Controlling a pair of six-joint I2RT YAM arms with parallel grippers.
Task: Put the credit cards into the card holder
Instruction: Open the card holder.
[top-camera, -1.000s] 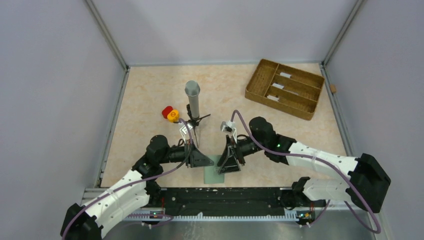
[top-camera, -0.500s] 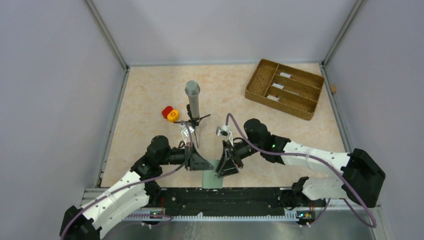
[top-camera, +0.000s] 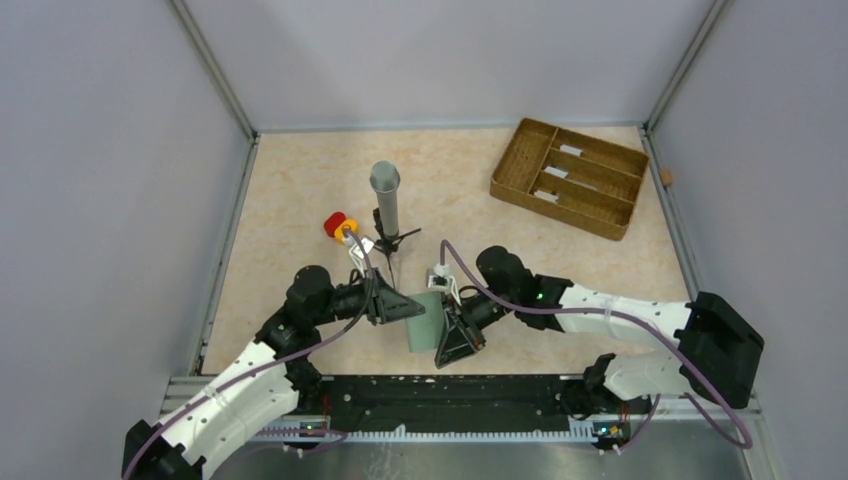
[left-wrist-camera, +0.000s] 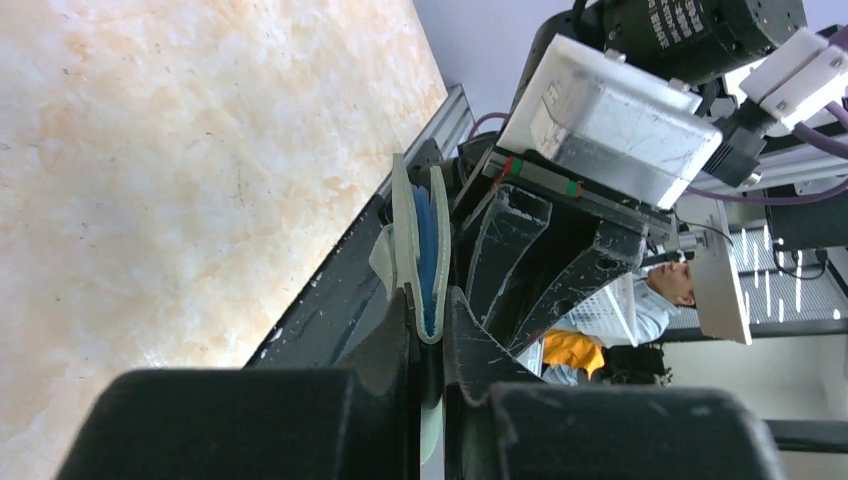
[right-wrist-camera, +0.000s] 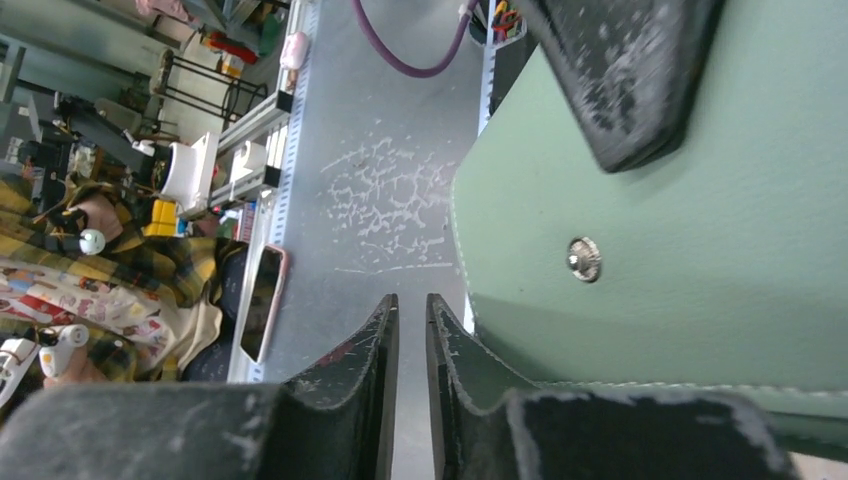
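Wallet is off the table, between the two arms near the front edge. The left gripper is clamped on one of its edges. In the left wrist view the wallet stands edge-on between the two fingers, folded, with a strip of blue, probably cards, visible between the grey-green covers. This hold probably serves to keep the wallet raised and steady, so that the other arm can reach its free side.

The right gripper is just beside the lower corner of the wallet. Its fingers are almost together, with only a thin slit, and nothing is seen in that slit. The grey-green cover with its snap stud fills the right part of that view, close to the finger, but contact cannot be confirmed. It seems the right arm is there to catch the flap and close the wallet.

No loose cards are seen; the small pale pieces in the compartments of the brown tray appear to be labels, well apart from the wallet at the far right. The cards seem to be in the wallet already, so closing it seems to be the present step.
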